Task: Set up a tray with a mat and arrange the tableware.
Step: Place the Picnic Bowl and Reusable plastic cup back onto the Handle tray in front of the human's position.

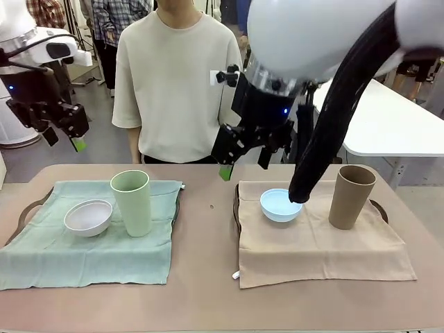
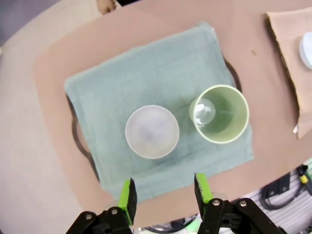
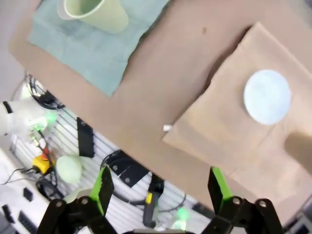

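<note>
Right now both settings look laid: on my left, a green mat covers a tray whose dark rim peeks out, carrying the white bowl and the pale green tumbler just beside it; on my right, a tan mat carries the light blue bowl and the tan-brown tumbler, apart from each other.

My left gripper hangs high above the far left corner, jaws parted partway and holding nothing; in its wrist view the bowl and tumbler lie straight ahead beyond the fingertips. My right gripper hovers above the gap between the mats, jaws wide and empty, with the blue bowl below and to its right.

Both tumblers stand upright, long axis vertical, mouths up; both bowls sit rim up. If anything needs nudging, I judge the left arm nearer the green setting and the right arm nearer the tan one, each approaching from above
</note>
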`<control>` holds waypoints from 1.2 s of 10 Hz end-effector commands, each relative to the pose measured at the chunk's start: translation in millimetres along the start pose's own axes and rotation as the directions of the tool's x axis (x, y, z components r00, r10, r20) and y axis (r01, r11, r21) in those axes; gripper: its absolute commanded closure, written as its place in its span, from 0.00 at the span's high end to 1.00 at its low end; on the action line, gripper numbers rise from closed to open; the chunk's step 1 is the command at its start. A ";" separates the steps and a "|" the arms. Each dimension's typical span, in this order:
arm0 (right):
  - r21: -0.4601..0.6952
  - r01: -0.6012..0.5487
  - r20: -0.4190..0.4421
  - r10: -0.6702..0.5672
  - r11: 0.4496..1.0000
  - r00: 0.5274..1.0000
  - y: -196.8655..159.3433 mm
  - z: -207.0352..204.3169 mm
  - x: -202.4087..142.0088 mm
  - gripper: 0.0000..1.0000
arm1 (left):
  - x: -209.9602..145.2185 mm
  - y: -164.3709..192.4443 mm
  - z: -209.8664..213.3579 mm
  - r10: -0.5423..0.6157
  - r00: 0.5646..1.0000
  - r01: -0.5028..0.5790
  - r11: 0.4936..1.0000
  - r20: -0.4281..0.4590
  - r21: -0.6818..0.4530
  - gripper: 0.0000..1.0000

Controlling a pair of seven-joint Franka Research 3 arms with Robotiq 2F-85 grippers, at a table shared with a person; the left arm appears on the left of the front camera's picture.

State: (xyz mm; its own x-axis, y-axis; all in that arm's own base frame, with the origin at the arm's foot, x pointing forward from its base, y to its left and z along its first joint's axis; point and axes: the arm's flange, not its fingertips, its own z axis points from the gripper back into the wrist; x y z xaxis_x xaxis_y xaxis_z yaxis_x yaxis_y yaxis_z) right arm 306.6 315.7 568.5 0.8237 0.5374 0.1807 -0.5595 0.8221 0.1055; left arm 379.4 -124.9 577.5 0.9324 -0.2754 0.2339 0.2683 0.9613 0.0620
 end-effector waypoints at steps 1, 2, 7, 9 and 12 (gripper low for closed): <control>-0.019 0.008 0.008 -0.008 1.000 1.000 10.3 9.7 10.1 1.00 | 5.0 -2.8 3.3 0.032 0.999 -0.031 0.999 -0.017 0.033 0.64; 0.000 0.000 0.000 0.000 1.000 1.000 0.0 0.0 0.0 1.00 | 0.0 0.0 0.0 0.000 1.000 0.000 1.000 0.000 0.000 0.64; 0.000 0.000 0.000 0.000 1.000 1.000 0.0 0.0 0.0 1.00 | 0.0 0.0 0.0 0.000 1.000 0.000 1.000 0.000 0.000 0.64; 0.000 0.000 0.000 0.000 1.000 1.000 0.0 0.0 0.0 1.00 | 0.0 0.0 0.0 0.000 1.000 0.000 1.000 0.000 0.000 0.64; 0.000 0.000 0.000 0.000 1.000 1.000 0.0 0.0 0.0 1.00 | 0.0 0.0 0.0 0.000 1.000 0.000 1.000 0.000 0.000 0.64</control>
State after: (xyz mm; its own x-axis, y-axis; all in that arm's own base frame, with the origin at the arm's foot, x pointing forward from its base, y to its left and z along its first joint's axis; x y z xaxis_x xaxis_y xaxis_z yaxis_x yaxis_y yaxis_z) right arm 305.2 318.3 573.2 0.8328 0.5287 0.1641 -0.5476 0.8303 0.1039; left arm 380.8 -126.2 579.7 0.9365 -0.2644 0.2304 0.2569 0.9644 0.0627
